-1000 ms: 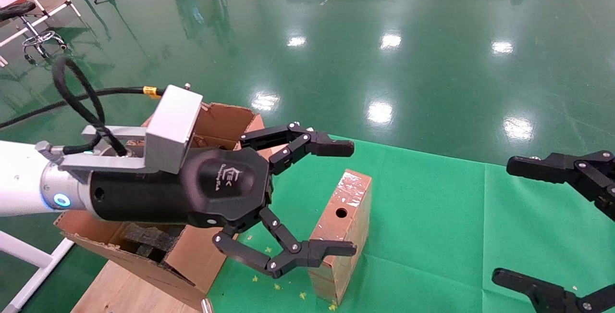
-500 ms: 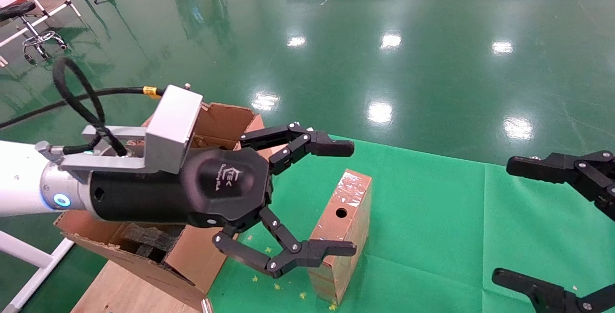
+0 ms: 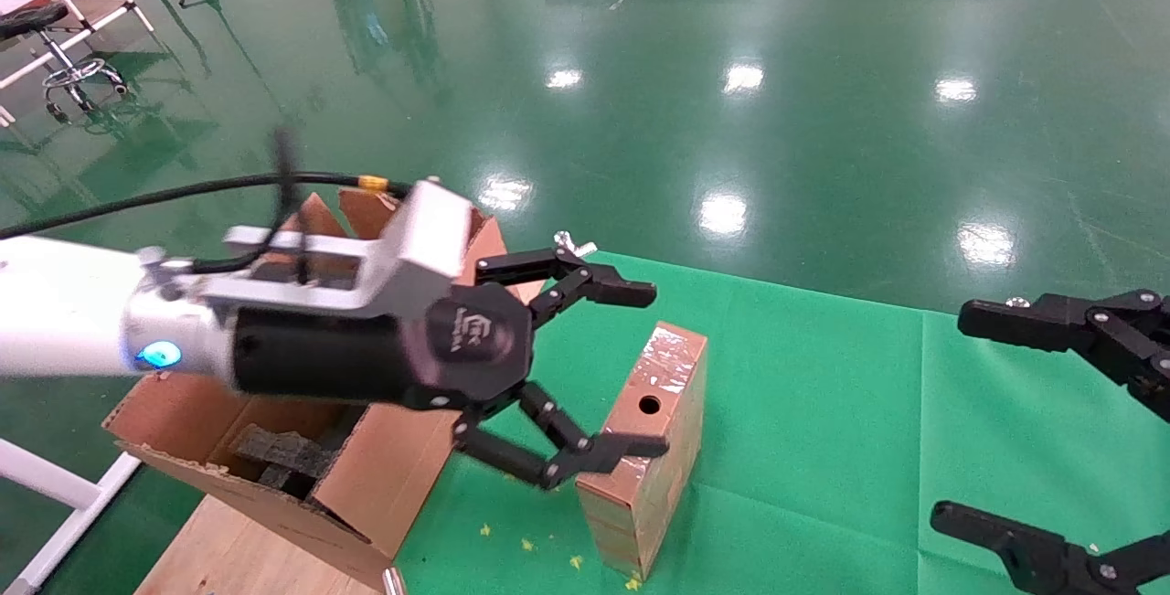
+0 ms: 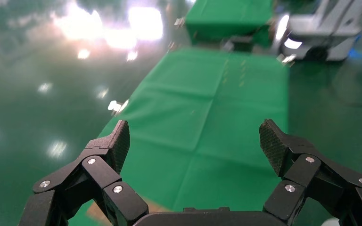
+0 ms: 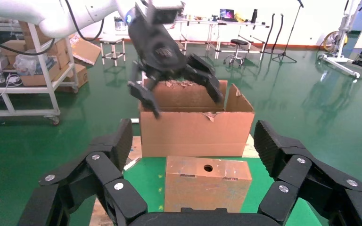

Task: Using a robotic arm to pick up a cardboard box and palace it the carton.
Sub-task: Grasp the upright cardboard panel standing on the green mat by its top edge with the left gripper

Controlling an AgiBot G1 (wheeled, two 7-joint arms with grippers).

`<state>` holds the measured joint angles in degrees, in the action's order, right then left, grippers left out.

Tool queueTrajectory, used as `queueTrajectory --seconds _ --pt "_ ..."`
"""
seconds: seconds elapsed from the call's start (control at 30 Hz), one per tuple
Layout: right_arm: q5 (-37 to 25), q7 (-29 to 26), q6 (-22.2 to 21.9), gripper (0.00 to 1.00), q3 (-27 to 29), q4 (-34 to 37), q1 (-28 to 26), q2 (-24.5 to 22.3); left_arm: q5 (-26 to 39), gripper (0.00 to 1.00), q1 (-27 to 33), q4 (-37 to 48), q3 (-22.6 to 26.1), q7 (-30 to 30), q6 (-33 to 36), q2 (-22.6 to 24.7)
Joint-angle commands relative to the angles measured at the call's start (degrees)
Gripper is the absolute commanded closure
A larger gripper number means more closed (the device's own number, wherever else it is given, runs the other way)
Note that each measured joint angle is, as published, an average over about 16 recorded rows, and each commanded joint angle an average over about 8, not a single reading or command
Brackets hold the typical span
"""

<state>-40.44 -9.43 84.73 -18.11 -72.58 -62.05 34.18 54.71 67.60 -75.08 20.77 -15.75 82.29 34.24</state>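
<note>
- The cardboard box is stood upright on the green cloth, just beside the carton; open cloth is seen to its right.
- The left gripper is spread wide above it, with nothing held.
- Shiny tape and a round hole are shown.
- The right gripper is parked wide open, well apart.
</note>
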Motion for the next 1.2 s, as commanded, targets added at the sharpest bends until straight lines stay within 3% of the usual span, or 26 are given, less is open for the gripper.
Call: queueTrajectory --seconds 0.03,0.3,0.43,0.83,1.0,1.2 --pt "0.0 0.0 0.0 1.0 0.0 0.0 0.0 0.0 1.91 0.0 1.48 0.19 1.01 -1.4 -0.67 0.46" --pt "0.0 0.01 -0.01 1.0 0.0 0.01 0.0 0.0 3.96 0.0 2.23 0.18 1.81 -2.42 -1.23 0.35" --pt "0.0 0.01 -0.01 1.0 0.0 0.02 0.0 0.0 9.06 0.0 5.28 -1.08 3.94 -6.89 -2.01 0.68" --pt "0.01 0.02 -0.01 1.0 -0.02 0.03 -0.01 0.0 32.42 0.0 25.3 -1.38 15.98 -35.43 3.25 10.82" --pt "0.01 0.03 -0.01 1.0 -0.02 0.03 -0.01 -0.01 38.09 0.0 29.06 -0.99 20.29 -46.29 5.72 15.73" --pt "0.02 0.03 -0.02 1.0 -0.03 0.03 -0.01 -0.01 41.52 0.0 31.77 -1.49 24.96 -53.44 6.97 20.33"
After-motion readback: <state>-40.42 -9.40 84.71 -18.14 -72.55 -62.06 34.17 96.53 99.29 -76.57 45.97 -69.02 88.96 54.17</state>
